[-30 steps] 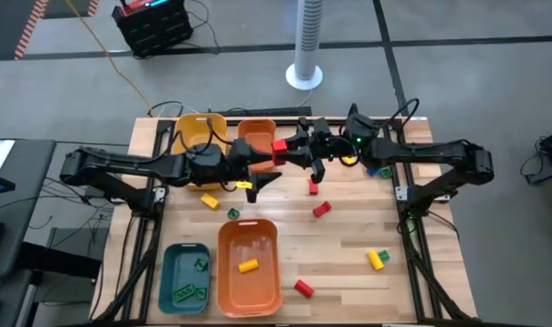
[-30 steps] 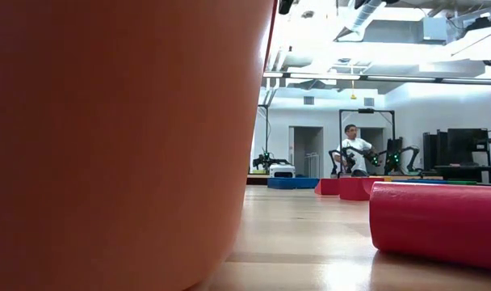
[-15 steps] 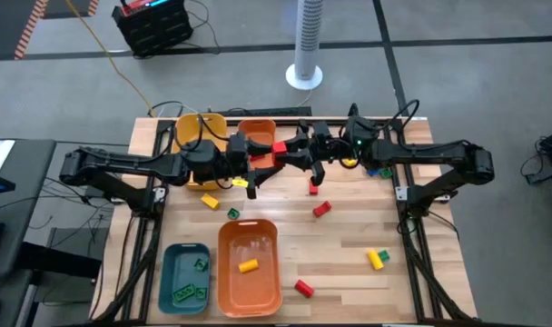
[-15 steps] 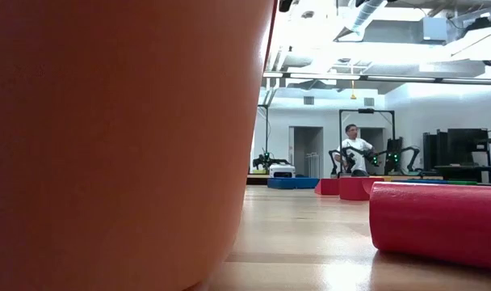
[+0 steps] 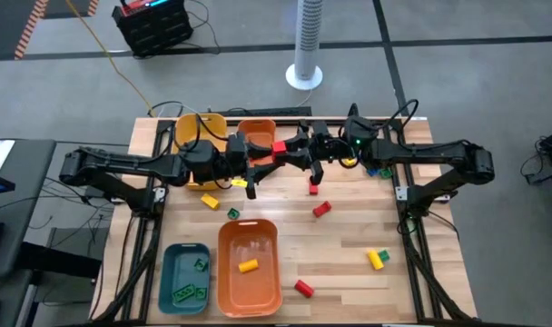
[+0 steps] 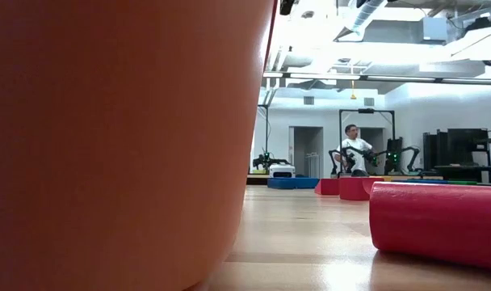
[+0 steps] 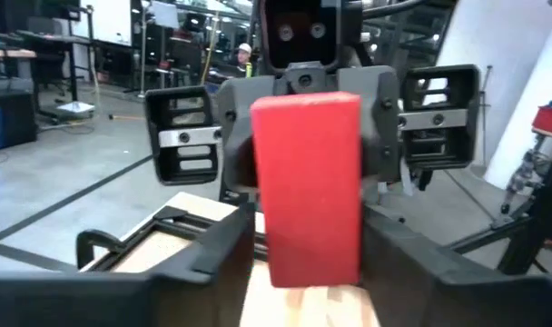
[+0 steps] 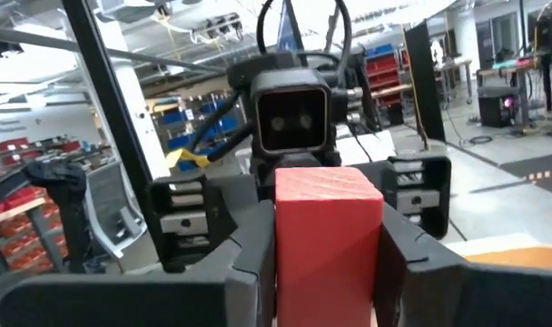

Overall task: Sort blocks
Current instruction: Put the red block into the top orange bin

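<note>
High view lays out the wooden counter (image 5: 349,227) from above. At its near left sits a teal bin (image 5: 184,277) with small green blocks (image 5: 189,292) inside, and just beside it a large orange bin (image 5: 249,267) holding one yellow block (image 5: 248,266). At the far edge stand a yellow bin (image 5: 196,132) and a smaller orange bin (image 5: 255,134). The left arm reaches in from the left along the far part of the counter, and its left end effector (image 5: 258,166) meets a red block (image 5: 279,146) held up over the middle, beside the smaller orange bin. In the left wrist view its dark fingers flank that red block (image 7: 308,186) on both sides, though whether they press on it cannot be told. Opposite, the right end effector (image 5: 294,153) comes in from the right, narrow and clamped on the same red block, whose faces sit tight between its fingers in the right wrist view (image 8: 327,236).

Loose blocks lie scattered: a yellow piece (image 5: 210,201) and a green piece (image 5: 232,214) near the left arm, two red pieces (image 5: 321,208) mid-counter, another red one (image 5: 303,288) near the front, a yellow and green pair (image 5: 377,258) at right.

Low view is mostly filled by an orange bin wall (image 6: 116,145), with a red block (image 6: 439,222) at right and a seated person (image 6: 354,149) far across the room.
</note>
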